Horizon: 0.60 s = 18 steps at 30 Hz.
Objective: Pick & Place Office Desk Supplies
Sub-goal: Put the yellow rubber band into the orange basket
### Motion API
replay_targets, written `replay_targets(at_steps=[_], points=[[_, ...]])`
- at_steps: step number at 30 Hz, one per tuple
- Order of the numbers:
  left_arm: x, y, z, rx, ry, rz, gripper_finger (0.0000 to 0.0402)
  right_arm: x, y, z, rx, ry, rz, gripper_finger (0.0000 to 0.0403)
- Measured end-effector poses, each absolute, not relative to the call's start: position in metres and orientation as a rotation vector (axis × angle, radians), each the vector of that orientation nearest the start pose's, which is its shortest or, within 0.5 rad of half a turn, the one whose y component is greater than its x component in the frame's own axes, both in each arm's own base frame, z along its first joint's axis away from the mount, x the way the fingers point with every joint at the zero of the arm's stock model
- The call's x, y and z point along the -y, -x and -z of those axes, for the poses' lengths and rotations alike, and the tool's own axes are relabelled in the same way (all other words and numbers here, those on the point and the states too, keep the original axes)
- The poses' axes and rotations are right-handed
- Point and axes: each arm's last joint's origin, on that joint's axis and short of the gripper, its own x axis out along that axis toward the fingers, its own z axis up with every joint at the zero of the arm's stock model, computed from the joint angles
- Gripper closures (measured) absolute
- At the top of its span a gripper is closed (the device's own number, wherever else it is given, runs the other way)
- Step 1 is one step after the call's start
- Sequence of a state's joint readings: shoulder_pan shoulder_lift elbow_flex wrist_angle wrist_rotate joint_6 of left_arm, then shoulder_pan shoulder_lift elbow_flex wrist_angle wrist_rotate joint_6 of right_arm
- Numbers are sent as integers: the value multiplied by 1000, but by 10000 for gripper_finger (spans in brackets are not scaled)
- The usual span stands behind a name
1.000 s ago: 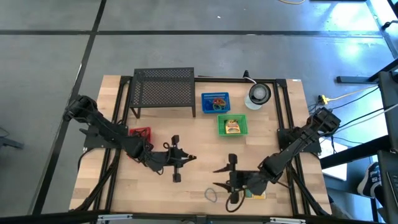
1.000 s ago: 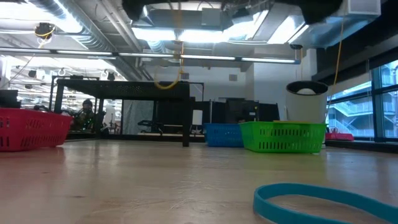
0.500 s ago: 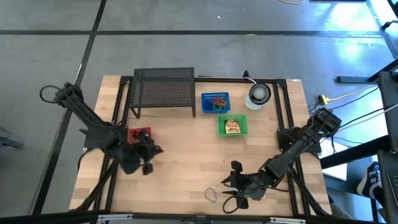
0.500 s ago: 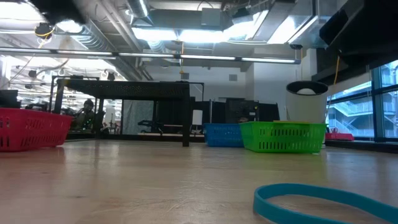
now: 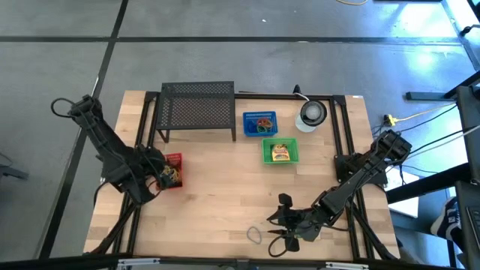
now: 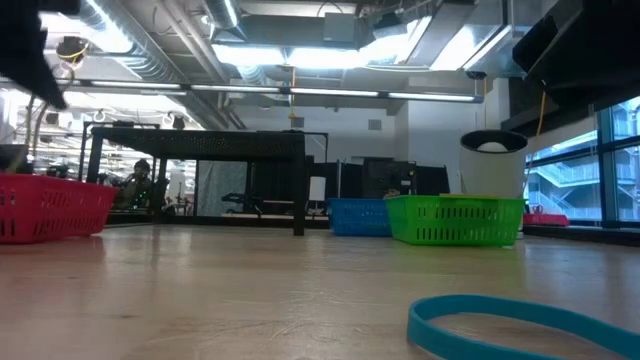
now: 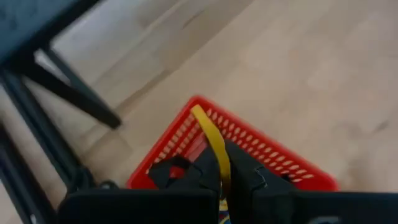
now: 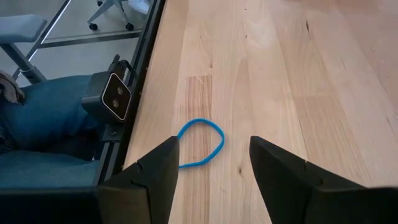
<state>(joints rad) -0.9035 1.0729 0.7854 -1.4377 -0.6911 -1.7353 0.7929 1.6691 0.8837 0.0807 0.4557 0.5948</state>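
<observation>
Right now the left gripper (image 7: 222, 177) has its fingers pressed together on a yellow rubber band (image 7: 211, 146), whose free length sticks up out of the pinch. It hangs over the red basket (image 5: 173, 160) at the table's nine o'clock side, with the band above the basket's mesh wall in the left wrist view. The right gripper (image 8: 214, 155) has its fingers spread wide with nothing between them; it sits low near the table's six o'clock edge. Just ahead of its fingertips (image 8: 166, 151) a blue rubber band (image 8: 200, 142) lies flat on the wooden table (image 5: 225, 195), apart from both fingers. Toward twelve o'clock stand a black mesh shelf (image 5: 198, 109), a blue basket (image 5: 259, 122) holding coloured bits, and a green basket (image 5: 280, 152) with a tan item inside. A round grey-white disc-like object (image 5: 311, 113) sits at about one o'clock.
</observation>
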Motion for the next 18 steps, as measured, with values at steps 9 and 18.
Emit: replay_targets(at_steps=[9, 18], points=[[98, -100, -218, -854, 364, -781, 395, -228, -243, -175, -639, -160, -138, 206], [107, -103, -215, -975, 463, -720, 369, -225, -246, -175, -638, -164, -125, 206]])
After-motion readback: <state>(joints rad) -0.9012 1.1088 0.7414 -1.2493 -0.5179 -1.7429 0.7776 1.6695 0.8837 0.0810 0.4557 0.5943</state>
